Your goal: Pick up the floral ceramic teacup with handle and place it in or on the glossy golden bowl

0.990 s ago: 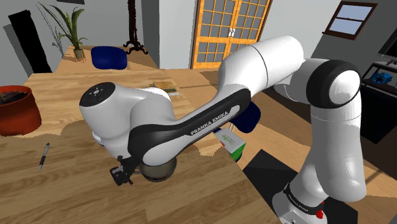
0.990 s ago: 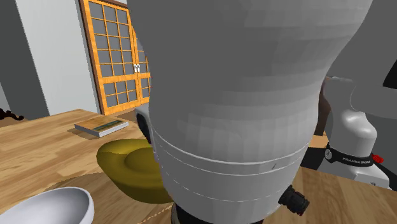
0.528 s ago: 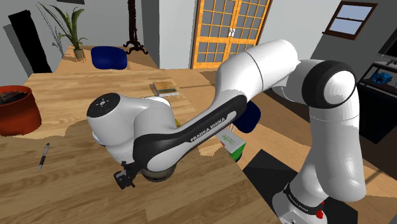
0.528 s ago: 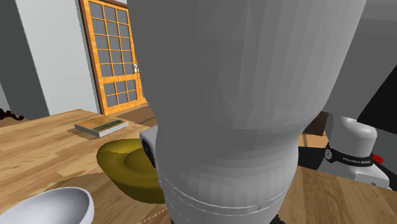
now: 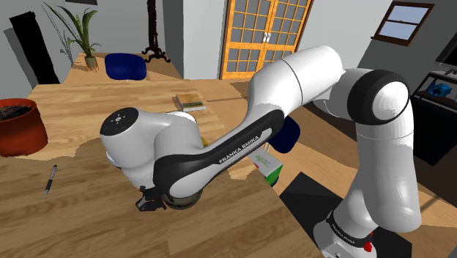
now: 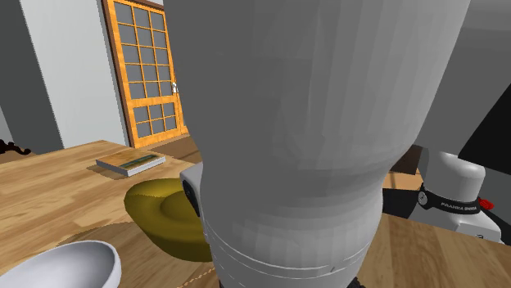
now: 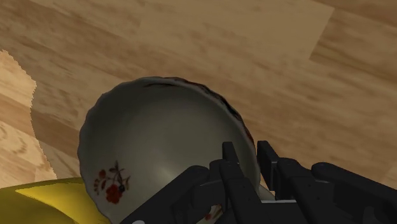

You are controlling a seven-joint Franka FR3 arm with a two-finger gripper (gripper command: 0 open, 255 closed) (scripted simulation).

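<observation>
Gripper (image 7: 249, 153) has the teacup (image 7: 159, 140) by its rim

Fingers (image 7: 230, 159) nearly together, pinching the cup wall, one inside and one outside. Golden bowl (image 7: 38, 200) is just beside the cup.

1. The arm (image 5: 220, 150) is lying low over the table (image 5: 73, 227), closing the approach from the shoulder view's right.
2. The gold bowl (image 7: 38, 203) is crowding the cup (image 7: 153, 140) on one side; bare wood is lying open beyond its far rim.
3. The cup's wall is filling the gap between the fingers of the gripper (image 7: 248, 153).
4. The pen (image 5: 50, 178) and pot (image 5: 18, 124) are sitting well apart at the shoulder view's left, leaving open table between.
5. A white bowl (image 6: 65, 266) is sitting near the gold bowl.
</observation>
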